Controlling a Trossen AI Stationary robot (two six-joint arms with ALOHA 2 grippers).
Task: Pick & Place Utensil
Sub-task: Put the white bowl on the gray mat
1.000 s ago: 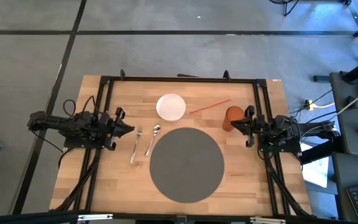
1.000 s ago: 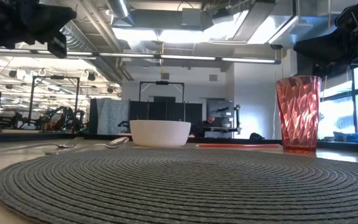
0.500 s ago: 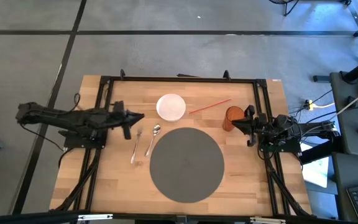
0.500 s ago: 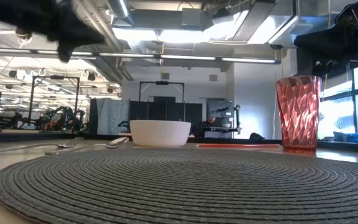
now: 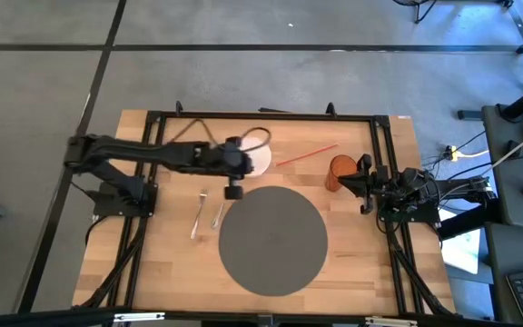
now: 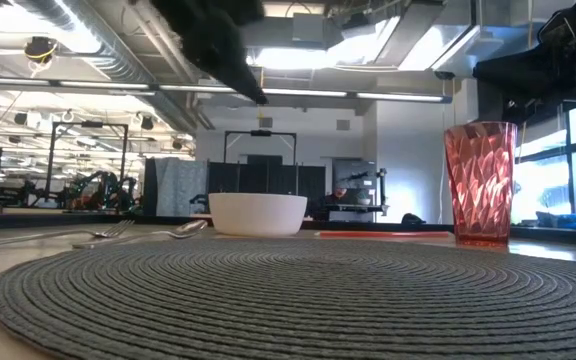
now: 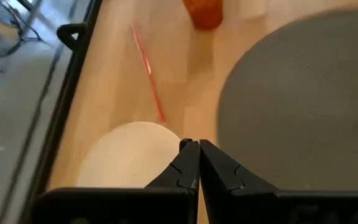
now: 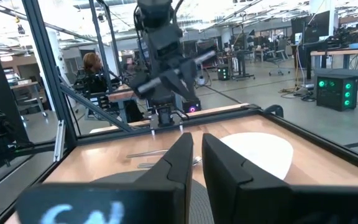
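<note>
A silver fork (image 5: 198, 216) and a silver spoon (image 5: 218, 215) lie flat on the wooden table, left of the round grey placemat (image 5: 273, 240). My left gripper (image 5: 233, 192) is shut and hangs over the spoon's bowl end, hiding it. It sits between the white bowl (image 5: 255, 160) and the placemat. In the low view it (image 6: 258, 98) points down, well above the table. The left wrist view shows its tips (image 7: 198, 146) closed over the bowl (image 7: 129, 155). My right gripper (image 5: 361, 183) waits, shut, beside the red cup (image 5: 340, 172).
A red straw (image 5: 307, 154) lies on the wood between bowl and cup. The black frame rails (image 5: 261, 115) run along the table's far edge and both sides. A person (image 8: 94, 65) shows in the room beyond the table in the right wrist view.
My left arm has swung out from the table's left edge toward the middle, passing over the fork and spoon, and its gripper has tipped to point down near the bowl. The utensils lie where they were.
</note>
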